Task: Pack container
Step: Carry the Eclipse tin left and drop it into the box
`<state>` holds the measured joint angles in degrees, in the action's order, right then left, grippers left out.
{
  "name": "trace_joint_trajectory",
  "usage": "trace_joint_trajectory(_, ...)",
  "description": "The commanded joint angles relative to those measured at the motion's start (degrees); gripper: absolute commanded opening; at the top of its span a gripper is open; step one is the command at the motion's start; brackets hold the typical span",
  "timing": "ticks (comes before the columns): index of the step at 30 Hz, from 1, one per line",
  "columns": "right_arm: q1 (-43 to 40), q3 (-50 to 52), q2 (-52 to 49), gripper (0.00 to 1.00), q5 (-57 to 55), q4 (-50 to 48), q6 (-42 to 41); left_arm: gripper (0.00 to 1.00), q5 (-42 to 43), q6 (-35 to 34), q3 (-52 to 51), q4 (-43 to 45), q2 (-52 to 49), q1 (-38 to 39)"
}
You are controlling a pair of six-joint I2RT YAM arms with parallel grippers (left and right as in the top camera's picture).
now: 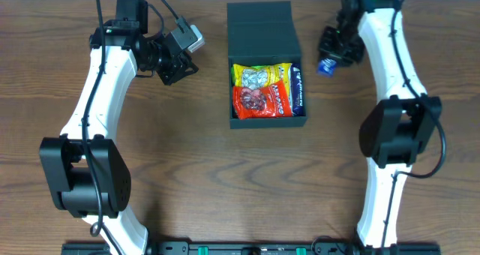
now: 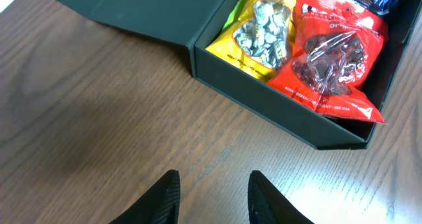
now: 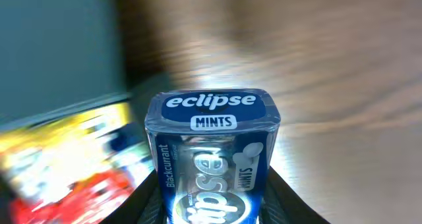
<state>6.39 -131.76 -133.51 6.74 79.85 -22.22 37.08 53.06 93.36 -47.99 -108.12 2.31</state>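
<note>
One mint tin [image 3: 211,159]; base cut off

Mint tin [image 3: 211,158] lid reads "eclipse MINTS"; its side reads "Blackcurrant" and "MINTS". Print on red packet [image 2: 330,53] and yellow packet [image 2: 262,28] is illegible.

Right wrist view blurs what look like snack packets [image 3: 69,151] and crops the mints tin [image 3: 211,151].

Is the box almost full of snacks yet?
Partly. Done: a yellow packet and a red packet lie in the container. In hand: the right gripper holds an Eclipse mints box beside the container. Still to do: mints go in, open lid shuts. The left gripper is open, empty.
</note>
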Motion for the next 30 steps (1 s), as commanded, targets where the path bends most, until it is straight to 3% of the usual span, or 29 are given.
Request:
trace_joint_trajectory(1, 4.6, -1.1, 1.6, 0.02, 2.7, 0.0, 2.6, 0.35, 0.0, 1.2, 0.9, -0.1, 0.2, 0.0)
trace_joint_trajectory(8, 12.7, -0.1, 1.2, 0.02, -0.3, -1.0, 2.6, 0.36, 0.0, 1.2, 0.9, -0.1, 0.2, 0.0)
trace_joint_trajectory(20, 13.5, 0.3, 1.2, 0.03, -3.7, 2.1, 0.1, 0.39, 0.0, 1.2, 0.9, -0.2, 0.2, 0.0)
trace_joint_trajectory(21, 13.5, 0.3, 1.2, 0.10, -3.7, 2.1, 0.7, 0.40, 0.0, 1.2, 0.9, -0.2, 0.2, 0.0)
trace_joint_trajectory(24, 13.6, 0.3, 1.2, 0.51, -3.7, 2.3, 1.7, 0.40, 0.0, 1.2, 0.9, 0.0, 0.2, 0.0)
trace_joint_trajectory(27, 13.6, 0.3, 1.2, 0.77, -3.7, 2.2, 1.7, 0.41, 0.0, 1.2, 0.9, 0.0, 0.1, 0.0)
trace_joint_trajectory(28, 13.5, 0.3, 1.2, 0.83, -3.7, 2.0, 1.7, 0.41, 0.0, 1.2, 0.9, 0.0, 0.2, 0.0)
trace_joint_trajectory(30, 13.4, 0.3, 1.2, 0.81, -3.7, 1.8, 1.7, 0.42, 0.0, 1.2, 0.9, 0.0, 0.2, 0.0)
